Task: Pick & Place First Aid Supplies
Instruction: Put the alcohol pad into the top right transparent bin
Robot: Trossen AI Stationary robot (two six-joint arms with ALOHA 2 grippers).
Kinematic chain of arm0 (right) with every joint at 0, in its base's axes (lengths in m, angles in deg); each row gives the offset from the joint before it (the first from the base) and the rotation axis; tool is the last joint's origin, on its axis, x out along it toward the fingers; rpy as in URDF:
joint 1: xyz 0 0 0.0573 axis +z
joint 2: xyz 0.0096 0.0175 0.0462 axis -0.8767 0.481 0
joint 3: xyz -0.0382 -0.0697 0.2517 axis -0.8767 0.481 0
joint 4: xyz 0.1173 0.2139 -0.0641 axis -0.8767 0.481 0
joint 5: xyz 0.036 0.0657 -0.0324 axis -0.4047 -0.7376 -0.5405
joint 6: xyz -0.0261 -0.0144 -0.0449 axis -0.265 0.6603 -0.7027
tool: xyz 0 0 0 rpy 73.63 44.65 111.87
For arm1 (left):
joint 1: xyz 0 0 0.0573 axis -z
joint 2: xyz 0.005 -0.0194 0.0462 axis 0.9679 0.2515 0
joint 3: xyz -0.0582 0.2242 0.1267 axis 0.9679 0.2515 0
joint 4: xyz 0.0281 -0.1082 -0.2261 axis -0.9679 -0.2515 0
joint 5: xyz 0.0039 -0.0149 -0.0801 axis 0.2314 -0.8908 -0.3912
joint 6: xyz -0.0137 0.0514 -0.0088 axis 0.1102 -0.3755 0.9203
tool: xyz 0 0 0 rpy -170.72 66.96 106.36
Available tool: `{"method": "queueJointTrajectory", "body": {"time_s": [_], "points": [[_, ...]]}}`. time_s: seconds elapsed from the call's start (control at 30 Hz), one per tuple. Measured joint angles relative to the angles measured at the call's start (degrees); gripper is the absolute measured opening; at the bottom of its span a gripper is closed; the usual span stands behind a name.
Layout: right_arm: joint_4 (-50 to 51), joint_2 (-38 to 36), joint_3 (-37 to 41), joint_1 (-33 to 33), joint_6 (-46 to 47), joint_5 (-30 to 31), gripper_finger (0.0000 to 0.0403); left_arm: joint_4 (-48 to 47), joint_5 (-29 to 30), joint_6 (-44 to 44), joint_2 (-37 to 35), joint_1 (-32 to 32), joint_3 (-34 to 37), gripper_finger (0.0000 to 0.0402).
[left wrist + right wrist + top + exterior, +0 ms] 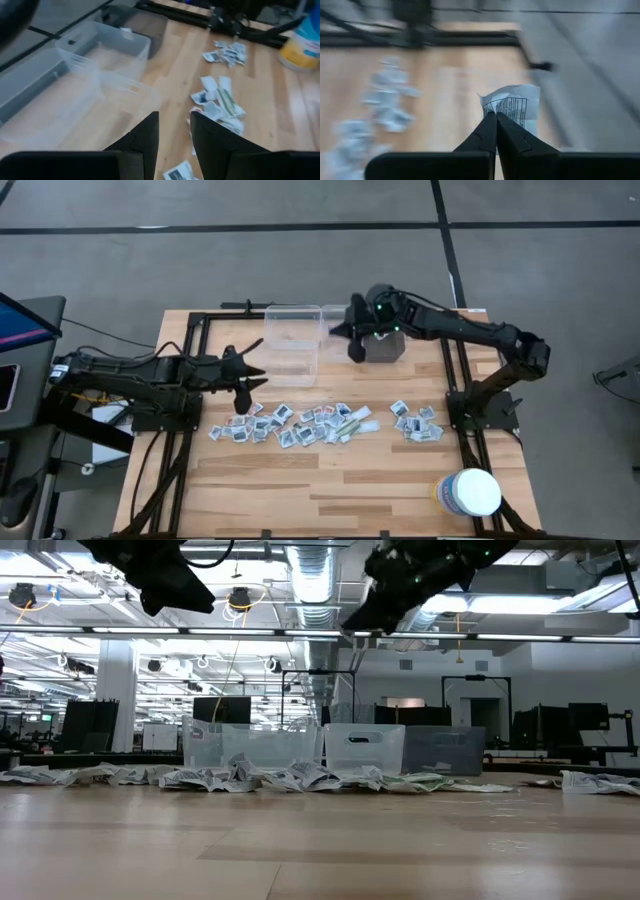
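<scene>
Two clear bins (293, 345), right fingers (496, 131) pinching packet (517, 107)

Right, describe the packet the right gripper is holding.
The packet is a small white wrapper, papery and slightly crumpled, with a boxed block of dark print on its face. The right gripper is shut on its lower edge, so it sticks up past the fingertips. It hangs in the air, touching nothing else.

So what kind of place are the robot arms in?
Probably a big lab or workshop. The low view shows open ceiling ducts and rows of lights overhead, with desks and monitors behind the wooden table. The floor is bare grey concrete.
</scene>
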Motion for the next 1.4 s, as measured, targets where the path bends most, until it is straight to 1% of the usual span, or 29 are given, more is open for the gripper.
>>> {"method": "queueJointTrajectory", "body": {"time_s": [0.07, 0.3, 0.37, 0.53, 0.67, 0.77, 0.97, 1.0, 1.07, 1.1, 1.2, 1.27, 1.4], "points": [[0.03, 0.00, 0.00, -1.17, -2.15, 3.11, 0.0000, -0.18, 0.01, 0.00, -0.19, -1.19, 0.00, 0.0112], [0.67, 0.10, 0.00, -4.65, -3.99, 7.67, 0.0000, 0.05, 0.01, 0.00, -0.21, -5.55, 0.00, 0.0112], [0.40, 1.36, -0.02, -4.99, -3.98, 8.41, 0.0000, 0.14, 0.01, 0.00, -0.16, -6.74, 0.00, 0.0112], [1.82, 6.38, 0.02, -5.01, -2.66, 8.07, 0.0000, 1.17, 0.00, -1.70, 0.97, -8.88, 0.00, 0.0112], [2.21, 10.18, 0.13, -4.79, -2.64, 8.08, 0.0000, 1.77, -0.05, -2.58, 1.34, -9.20, 0.00, 0.0112], [1.49, 11.40, 0.02, -4.83, -2.61, 7.98, 0.0000, 1.77, -0.18, -2.58, 1.21, -9.18, 0.00, 0.0112], [1.02, 11.11, 0.00, -5.01, -1.66, 7.45, 0.0000, 1.81, 0.05, -2.46, 1.18, -9.18, 0.00, 0.0112], [0.91, 10.98, 0.00, -5.01, -0.39, 6.92, 0.0000, 1.80, 0.30, -2.42, 1.18, -9.18, 0.00, 0.0112], [-0.31, 10.82, 0.00, -5.17, 2.52, 3.56, 0.0000, 1.80, 0.72, -2.36, 1.18, -9.18, 0.00, 0.0112], [-0.74, 10.82, 0.00, -5.50, 4.16, 0.90, 0.0000, 1.80, 0.78, -2.36, 1.18, -9.18, 0.00, 0.0112], [-2.99, 10.82, 0.00, -6.99, 11.41, -9.53, 0.0000, 1.89, 1.04, -2.36, 1.27, -9.18, 0.00, 0.0112], [-4.40, 10.80, 0.00, -8.06, 15.73, -14.53, 0.0000, 1.93, 1.04, -2.36, 1.27, -9.18, 0.00, 0.0112], [-5.95, 10.82, 0.00, -9.93, 22.12, -20.19, 0.0000, 1.98, 0.66, -2.34, 1.27, -9.18, 0.00, 0.0112]]}}
